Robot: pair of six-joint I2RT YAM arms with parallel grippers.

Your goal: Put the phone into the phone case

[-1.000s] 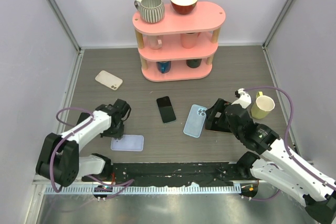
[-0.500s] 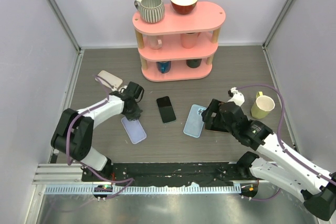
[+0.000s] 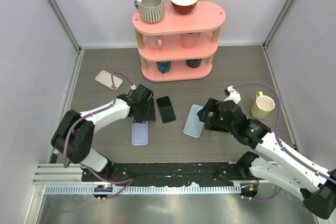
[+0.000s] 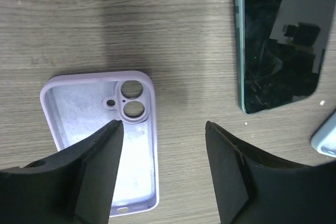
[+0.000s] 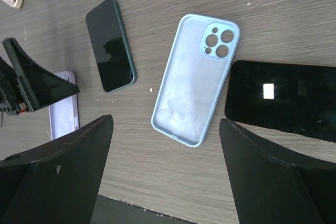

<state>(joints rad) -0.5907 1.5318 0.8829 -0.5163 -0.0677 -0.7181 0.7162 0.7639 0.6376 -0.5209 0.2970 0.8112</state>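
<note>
A lilac phone case (image 3: 139, 133) (image 4: 100, 140) lies hollow side up on the table. My left gripper (image 3: 148, 114) (image 4: 163, 127) hovers open just above its camera end, holding nothing. To the right of that case lies a dark phone with a green edge (image 3: 166, 109) (image 4: 278, 40) (image 5: 110, 45), screen up. A light blue case (image 3: 195, 120) (image 5: 197, 80) lies hollow side up further right. My right gripper (image 3: 208, 113) (image 5: 165, 124) hangs open and empty above it. A black phone (image 5: 283, 100) lies beside the blue case.
A beige case (image 3: 109, 80) lies at the back left. A pink three-tier shelf (image 3: 178, 45) with mugs and a bowl stands at the back. A yellow mug (image 3: 262, 107) sits right of the right arm.
My left gripper brought the lilac case from the near left to beside the green-edged phone, then opened and let it go. The right arm edged slightly left.
</note>
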